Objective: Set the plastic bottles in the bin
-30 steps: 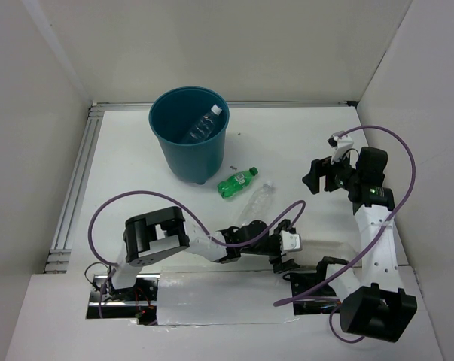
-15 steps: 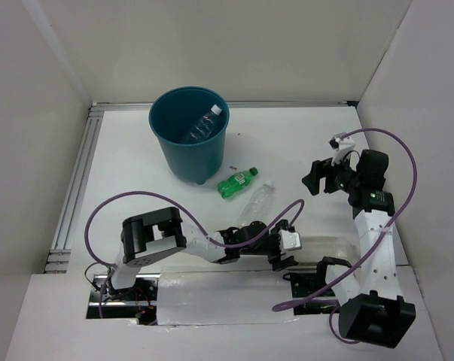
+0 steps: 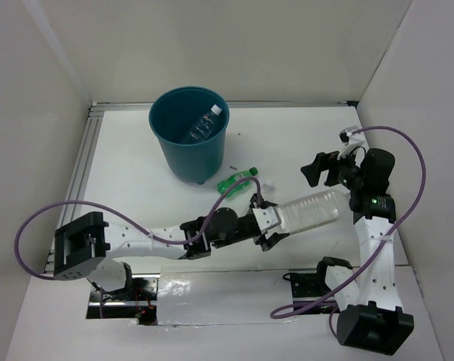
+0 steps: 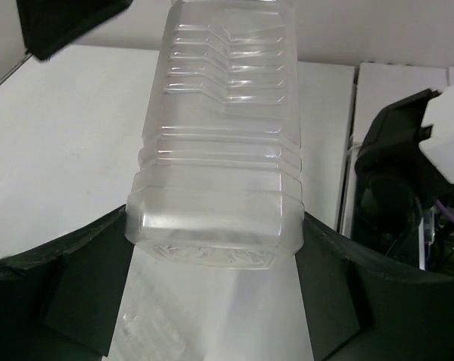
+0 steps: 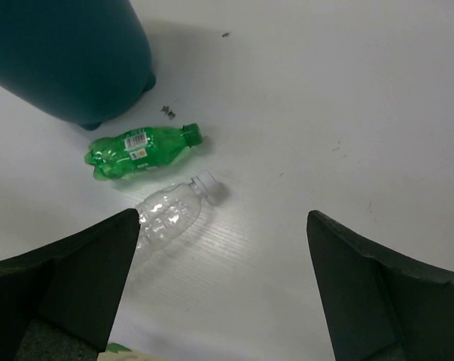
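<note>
My left gripper is shut on the base of a large clear ribbed bottle and holds it sideways above the table; in the left wrist view the bottle fills the space between the jaws of the left gripper. The teal bin stands at the back with one clear bottle inside. A green bottle and a small clear white-capped bottle lie in front of the bin; they also show in the right wrist view as green bottle and clear bottle. My right gripper is open and empty, to their right.
A metal rail runs along the table's left side. White walls close in the back and both sides. The bin's foot shows in the right wrist view. Purple cables loop off both arms.
My left arm has swung out and up from the near edge, lifting the large clear bottle from the table's front right. My right gripper has risen slightly.
</note>
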{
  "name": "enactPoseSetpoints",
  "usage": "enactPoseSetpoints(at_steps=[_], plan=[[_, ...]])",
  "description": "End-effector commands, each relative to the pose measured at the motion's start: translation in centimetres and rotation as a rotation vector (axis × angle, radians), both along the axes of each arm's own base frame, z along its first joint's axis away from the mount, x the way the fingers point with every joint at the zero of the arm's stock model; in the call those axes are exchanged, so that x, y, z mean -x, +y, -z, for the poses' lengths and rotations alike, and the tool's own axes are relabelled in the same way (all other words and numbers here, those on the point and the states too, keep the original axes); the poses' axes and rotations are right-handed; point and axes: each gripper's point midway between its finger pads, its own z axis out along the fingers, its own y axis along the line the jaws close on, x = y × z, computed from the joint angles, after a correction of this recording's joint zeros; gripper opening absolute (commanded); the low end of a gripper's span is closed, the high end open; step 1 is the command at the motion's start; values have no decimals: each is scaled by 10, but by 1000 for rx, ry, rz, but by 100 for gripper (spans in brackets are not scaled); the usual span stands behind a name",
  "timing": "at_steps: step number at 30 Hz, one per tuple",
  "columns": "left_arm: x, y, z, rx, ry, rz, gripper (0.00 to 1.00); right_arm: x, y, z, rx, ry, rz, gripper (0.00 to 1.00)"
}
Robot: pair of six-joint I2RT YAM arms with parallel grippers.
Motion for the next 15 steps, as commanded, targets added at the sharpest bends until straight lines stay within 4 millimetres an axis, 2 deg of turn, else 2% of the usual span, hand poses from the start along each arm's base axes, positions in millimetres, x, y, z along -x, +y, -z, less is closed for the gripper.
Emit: enactPoseSetpoints(at_steps=[1,2,5,6,9,10,11,12,13,14,15], plan=[[-21,32,25,-93,-4,-103,0,-12,-4,-46,-15,-150,37,100],[-31,44,16,-81,-8,-142,0,-13,-4,-49,-26,-154,40,100],[-45,71,24,-133,-2,-207,0,-14,0,-77,-65,-240,42,100],[-56,82,14,-116,-5,-241,0,-11,6,-92,-98,-286,21,100],[-75,106,14,-142,-5,-311,0,-11,13,-106,-145,-312,-14,100],[-79,114,2,-124,-23,-324,0,-11,13,-112,-151,-326,-15,99],[-85,125,-11,-116,-37,-356,0,-17,6,-110,-148,-319,32,96],[-88,127,-11,-116,-37,-365,0,-17,6,-110,-148,-319,32,96],[-87,131,-29,-94,-67,-365,0,-21,-4,-110,-129,-328,85,94],[-94,137,-42,-78,-83,-396,0,-23,-7,-110,-126,-330,108,88],[-97,145,-47,-79,-83,-418,0,-22,-10,-108,-124,-331,125,84]])
